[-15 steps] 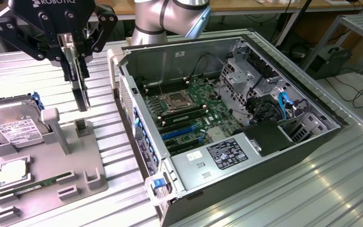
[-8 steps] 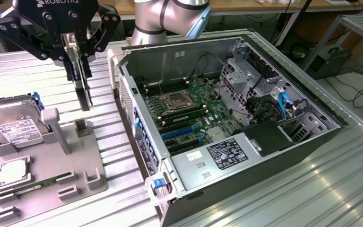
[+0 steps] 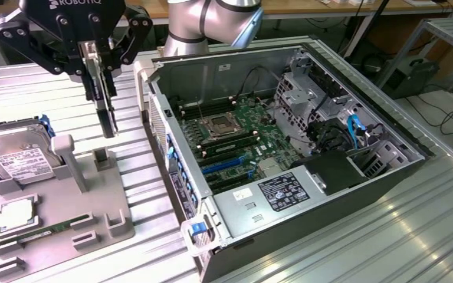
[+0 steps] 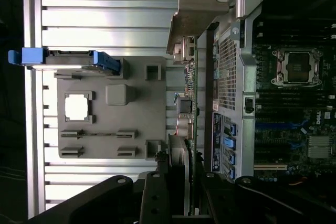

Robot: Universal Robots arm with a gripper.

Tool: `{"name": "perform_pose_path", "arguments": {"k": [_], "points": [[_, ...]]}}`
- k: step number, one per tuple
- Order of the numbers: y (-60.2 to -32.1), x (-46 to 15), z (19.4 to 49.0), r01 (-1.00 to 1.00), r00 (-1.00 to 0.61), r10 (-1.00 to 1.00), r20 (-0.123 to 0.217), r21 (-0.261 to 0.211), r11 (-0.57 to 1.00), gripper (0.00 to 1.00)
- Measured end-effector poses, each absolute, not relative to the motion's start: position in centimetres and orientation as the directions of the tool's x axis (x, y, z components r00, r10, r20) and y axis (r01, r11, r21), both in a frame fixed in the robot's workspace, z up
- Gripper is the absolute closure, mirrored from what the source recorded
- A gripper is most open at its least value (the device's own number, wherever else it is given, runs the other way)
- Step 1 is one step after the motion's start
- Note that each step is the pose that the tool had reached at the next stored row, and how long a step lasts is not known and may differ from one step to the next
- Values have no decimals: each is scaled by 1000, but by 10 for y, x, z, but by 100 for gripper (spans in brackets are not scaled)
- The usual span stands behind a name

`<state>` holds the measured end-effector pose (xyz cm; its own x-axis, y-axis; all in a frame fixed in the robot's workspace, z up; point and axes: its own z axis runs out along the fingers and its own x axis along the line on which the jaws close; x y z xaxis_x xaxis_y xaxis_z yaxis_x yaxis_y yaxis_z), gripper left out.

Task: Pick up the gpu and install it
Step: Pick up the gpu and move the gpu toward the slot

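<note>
- We see the gripper [image 3: 94, 63] clamped partway closed on the upper edge of the gpu [image 3: 106, 112]. Its black fingers press on the card's two flat faces.
- The gpu hangs edge-on and upright in the air. It is clear of the grey fixture tray [image 3: 92, 206] below and just beside the outer wall of the open computer case [image 3: 157, 118], on the exterior view's left of it.
- In the wrist view the gpu [image 4: 192, 103] shows as a thin green-edged board running away from the gripper [image 4: 184, 190]. Its bent silver end bracket [image 4: 197, 9] is at the far end.
- We judge the card to be light and stiff but fragile, as the board is thin and carries small soldered parts and metal port housings.
- A hold across the cooler housing and board, as here, looks sound to us. We would avoid the fan blades, the contact edge and the bracket tab.
- The smooth card faces could slip between hard fingers if the card knocks the case wall.
- The tray is matt grey moulded plastic with square posts and pockets. It holds a silver hard drive [image 3: 18, 156] with a white label and a long green memory stick [image 3: 42, 233].
- The case is sheet metal, with a green motherboard [image 3: 246, 138] and blue slots [image 3: 222, 168] inside. The table [image 3: 368, 236] is ribbed aluminium.
</note>
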<state>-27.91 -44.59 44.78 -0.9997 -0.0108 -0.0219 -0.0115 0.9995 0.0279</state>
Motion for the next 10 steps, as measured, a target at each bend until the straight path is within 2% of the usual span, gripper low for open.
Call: {"name": "perform_pose_path", "arguments": {"k": [10], "points": [[-446,-276,448,-11,-1000,-11,-22,28,1000,73]]}}
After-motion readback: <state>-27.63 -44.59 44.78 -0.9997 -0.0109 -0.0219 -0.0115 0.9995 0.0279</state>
